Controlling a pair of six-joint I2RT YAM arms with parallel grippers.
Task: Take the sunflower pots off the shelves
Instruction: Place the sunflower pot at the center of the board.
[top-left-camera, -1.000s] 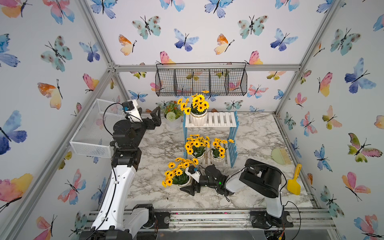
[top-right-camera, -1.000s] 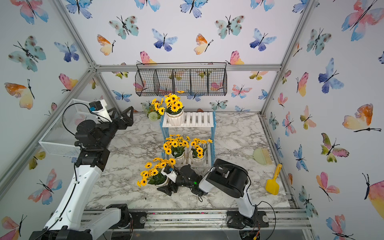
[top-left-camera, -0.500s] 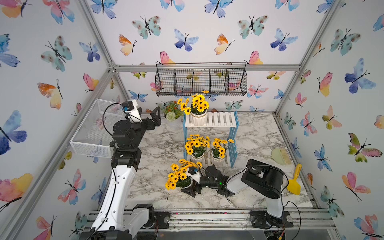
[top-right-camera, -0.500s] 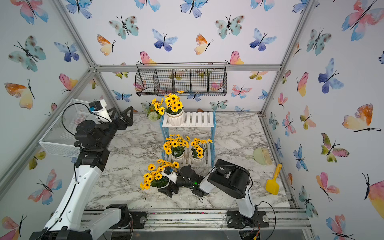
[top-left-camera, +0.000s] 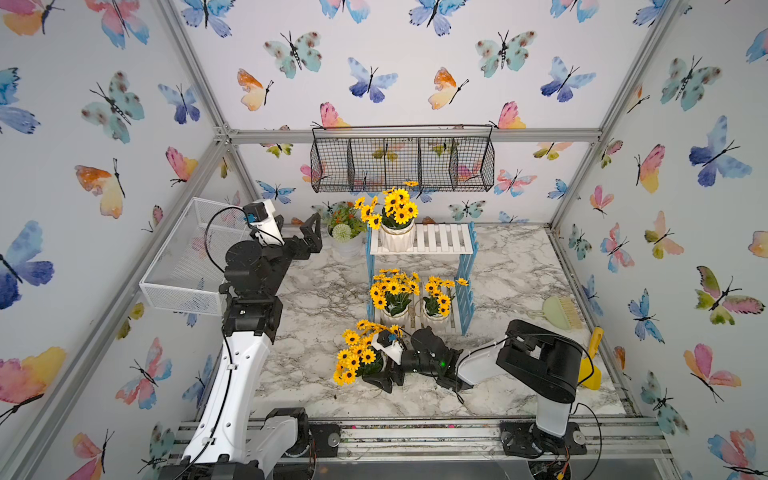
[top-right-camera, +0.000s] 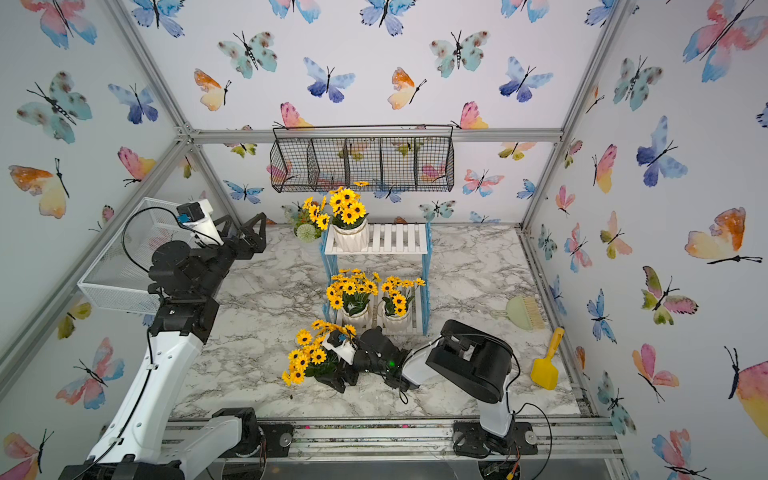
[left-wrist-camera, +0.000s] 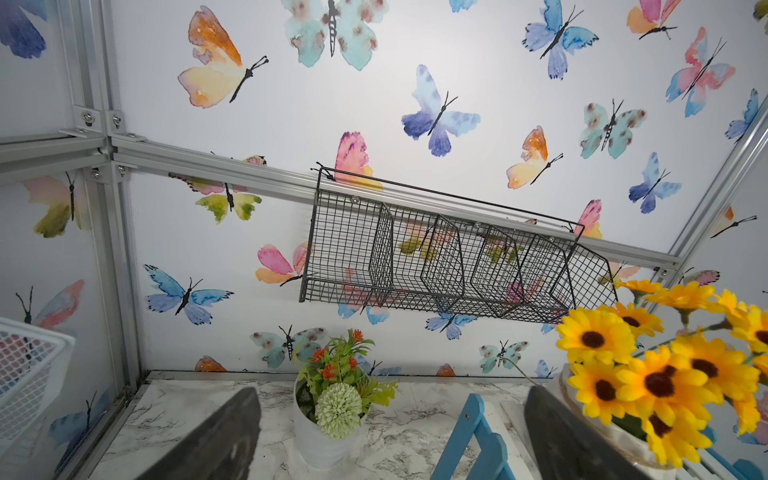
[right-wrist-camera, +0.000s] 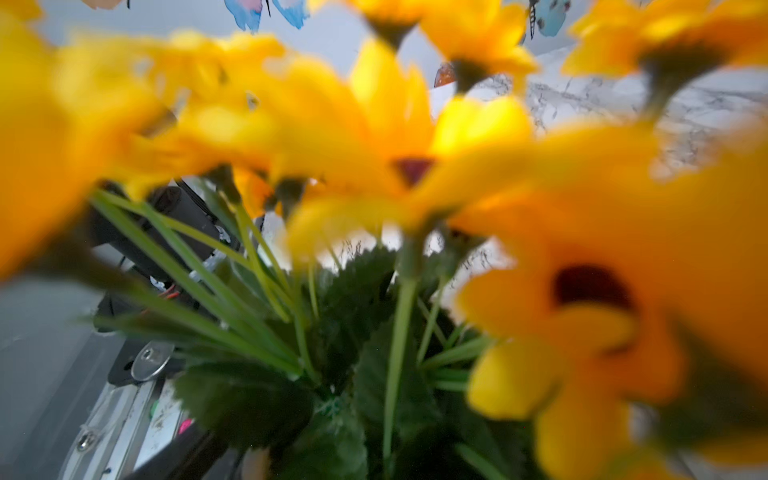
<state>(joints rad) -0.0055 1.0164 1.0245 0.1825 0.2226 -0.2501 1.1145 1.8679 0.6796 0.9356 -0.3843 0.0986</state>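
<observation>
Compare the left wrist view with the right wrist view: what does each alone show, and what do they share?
Only the left wrist view: the black wire basket, the pompom pot, the blue frame of the shelves and the white mesh basket. Only the right wrist view: a blurred close-up of one bunch's leaves, and a metal rail. Both: yellow sunflowers, marble tabletop, butterfly wallpaper.

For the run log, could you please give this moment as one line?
right gripper at sunflower pot on table, grip unclear | left gripper open, raised near shelves | shelved: top-tier pot, two bottom-tier pots
</observation>
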